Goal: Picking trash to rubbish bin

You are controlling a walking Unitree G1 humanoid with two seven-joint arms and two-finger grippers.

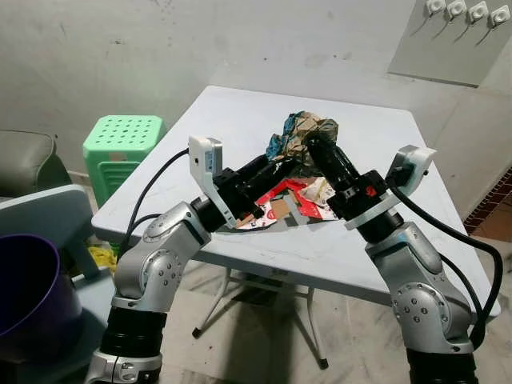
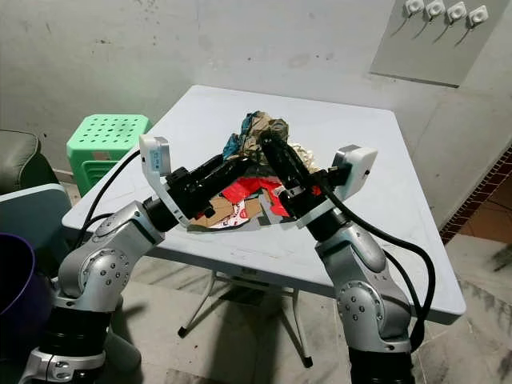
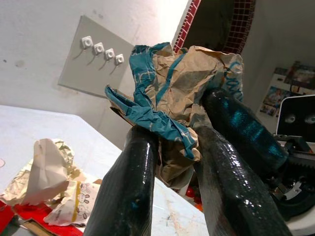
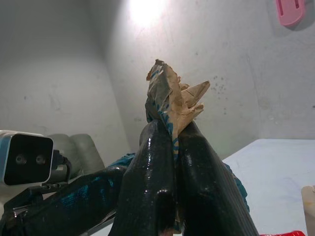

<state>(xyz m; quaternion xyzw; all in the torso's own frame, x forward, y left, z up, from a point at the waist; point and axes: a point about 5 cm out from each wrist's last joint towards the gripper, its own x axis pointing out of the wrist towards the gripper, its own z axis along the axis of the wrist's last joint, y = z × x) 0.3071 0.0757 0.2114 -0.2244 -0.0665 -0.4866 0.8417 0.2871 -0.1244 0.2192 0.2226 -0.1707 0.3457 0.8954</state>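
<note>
A crumpled brown-and-teal paper bag (image 1: 301, 130) is held up above the white table (image 1: 232, 112) by both grippers. My left gripper (image 1: 290, 162) reaches in from the left and is shut on the bag's lower part (image 3: 172, 98). From the right, my right gripper (image 1: 314, 142) is shut on the same bag, with a strip of paper (image 4: 173, 101) sticking out past its fingertips. Under the two grippers a pile of trash lies on the table: red-and-white wrappers (image 1: 298, 202), cardboard pieces (image 1: 279, 210) and a crumpled white paper (image 1: 320, 190).
A purple rubbish bin (image 1: 28, 280) stands at the lower left beside a grey-blue seat (image 1: 44, 212). A green plastic stool (image 1: 124, 142) is left of the table. A dark armchair (image 1: 24, 160) sits at the far left. A switch panel (image 1: 460, 32) hangs on the wall.
</note>
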